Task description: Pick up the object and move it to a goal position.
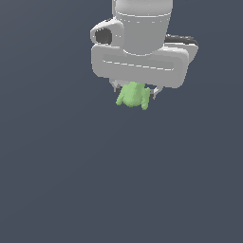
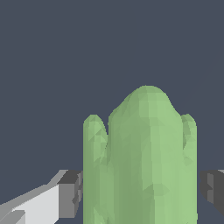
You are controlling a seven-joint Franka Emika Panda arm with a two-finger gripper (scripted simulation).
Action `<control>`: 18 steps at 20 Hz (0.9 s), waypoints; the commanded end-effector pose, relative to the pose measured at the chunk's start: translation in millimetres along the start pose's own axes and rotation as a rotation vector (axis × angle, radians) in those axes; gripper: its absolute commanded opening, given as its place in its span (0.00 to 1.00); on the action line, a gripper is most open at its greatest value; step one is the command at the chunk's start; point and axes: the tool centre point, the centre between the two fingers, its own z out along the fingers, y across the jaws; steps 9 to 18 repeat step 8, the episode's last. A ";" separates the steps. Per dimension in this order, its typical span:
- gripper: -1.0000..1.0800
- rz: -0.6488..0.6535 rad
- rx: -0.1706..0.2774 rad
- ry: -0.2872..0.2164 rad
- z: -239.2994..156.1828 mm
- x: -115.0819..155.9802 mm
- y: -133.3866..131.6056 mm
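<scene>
Wrist view shows me the object (image 2: 146,162) very close up. It is light green and lumpy, with one tall round hump in the middle and a smaller ridged lobe on each side. It fills the space between my claw's two fingers. One finger (image 2: 70,194) has a dark grey pad pressed right against one side lobe. The other finger's pad sits just beside the lobe on the far side, and I cannot tell if it touches there. Behind the green lump I see only flat dark blue-grey.

From the exterior view, I see the big white hand of my arm (image 1: 140,52) up high, wide and rounded. My claw (image 1: 134,90) pokes out from under it, and only the small tips of the fingers show. The green object (image 1: 133,96) hangs right below the hand, tucked between those tips. It is much narrower than the white hand above it. Nothing is touching it from below, and the plain dark ground (image 1: 118,190) is all around.

So my claw is squeezed on the green object and is holding it up.
</scene>
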 end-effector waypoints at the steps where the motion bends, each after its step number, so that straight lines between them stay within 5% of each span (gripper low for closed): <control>1: 0.00 0.000 -0.001 -0.002 -11.2 -0.6 1.2; 18: 0.00 0.000 -0.001 -0.002 -22.6 -0.4 2.1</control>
